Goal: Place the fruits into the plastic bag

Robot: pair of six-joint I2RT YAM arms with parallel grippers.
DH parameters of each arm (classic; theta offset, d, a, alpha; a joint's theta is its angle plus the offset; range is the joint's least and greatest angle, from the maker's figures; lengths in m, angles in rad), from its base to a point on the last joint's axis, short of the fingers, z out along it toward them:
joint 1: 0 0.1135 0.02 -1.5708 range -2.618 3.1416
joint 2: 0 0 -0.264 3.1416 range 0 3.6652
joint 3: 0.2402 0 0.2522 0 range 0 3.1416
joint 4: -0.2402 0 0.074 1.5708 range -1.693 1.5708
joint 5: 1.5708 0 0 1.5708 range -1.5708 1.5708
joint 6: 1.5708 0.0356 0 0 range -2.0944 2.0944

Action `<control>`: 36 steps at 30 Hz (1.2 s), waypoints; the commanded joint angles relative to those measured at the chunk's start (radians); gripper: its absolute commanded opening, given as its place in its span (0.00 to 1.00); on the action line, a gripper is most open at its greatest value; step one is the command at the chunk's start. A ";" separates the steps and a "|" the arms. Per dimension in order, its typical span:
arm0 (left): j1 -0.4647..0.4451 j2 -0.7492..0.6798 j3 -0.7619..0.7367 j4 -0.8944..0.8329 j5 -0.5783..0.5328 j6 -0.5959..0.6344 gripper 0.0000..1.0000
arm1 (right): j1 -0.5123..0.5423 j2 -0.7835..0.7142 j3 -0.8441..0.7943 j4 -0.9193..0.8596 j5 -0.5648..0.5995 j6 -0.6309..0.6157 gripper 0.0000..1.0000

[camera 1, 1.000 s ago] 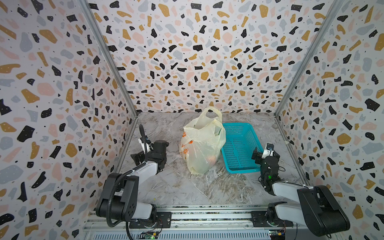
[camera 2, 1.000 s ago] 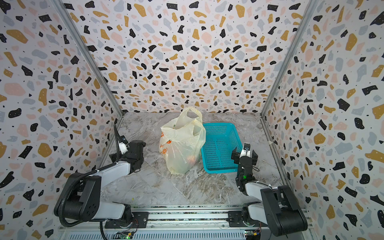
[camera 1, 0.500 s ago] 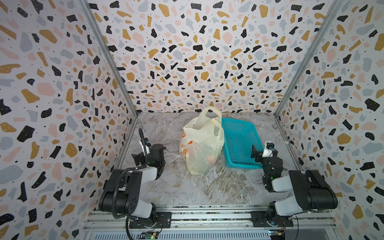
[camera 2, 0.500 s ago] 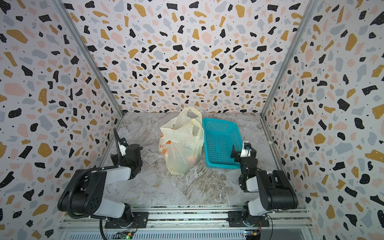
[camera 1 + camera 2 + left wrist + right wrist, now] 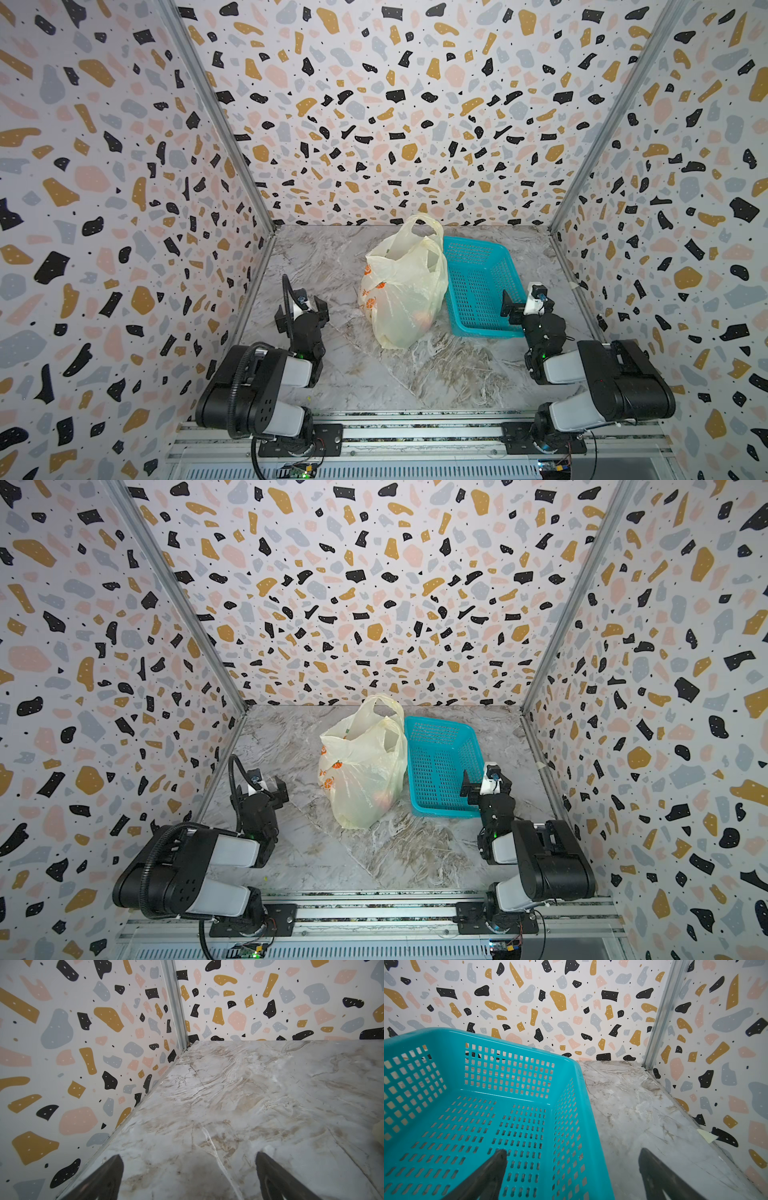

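I am holding my left claw (image 5: pixel 300 311) (image 5: pixel 266 789) spread wide with nothing in it, low over the marble table (image 5: pixel 249 1088) near the left wall. In the left wrist view the left claw (image 5: pixel 189 1156) is framing only bare marble between its fingers.

Toward the middle, the plastic bag (image 5: pixel 403 291) (image 5: pixel 361 771) is standing upright on the table with its handle loops rising at the top. A pinkish-red fruit (image 5: pixel 422 320) (image 5: pixel 382 800) is showing through its lower part; other fruits I cannot make out.

The bag is sitting right against the teal mesh basket (image 5: pixel 478 282) (image 5: pixel 440 762) (image 5: pixel 508 1076) on its right.

At the basket's near right corner I am holding my right claw (image 5: pixel 528 307) (image 5: pixel 486 787) (image 5: pixel 572 1152) just as wide and gripping nothing. One finger is showing against the basket's floor, the other against bare marble.
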 commanded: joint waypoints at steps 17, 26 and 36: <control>0.025 0.018 0.024 0.083 0.012 -0.008 0.99 | 0.057 0.014 0.042 -0.089 0.079 -0.047 0.99; 0.025 0.015 0.023 0.083 0.009 -0.011 0.99 | 0.046 0.013 0.047 -0.100 0.052 -0.045 0.99; 0.025 0.015 0.023 0.083 0.008 -0.011 1.00 | 0.045 0.013 0.047 -0.100 0.052 -0.045 0.99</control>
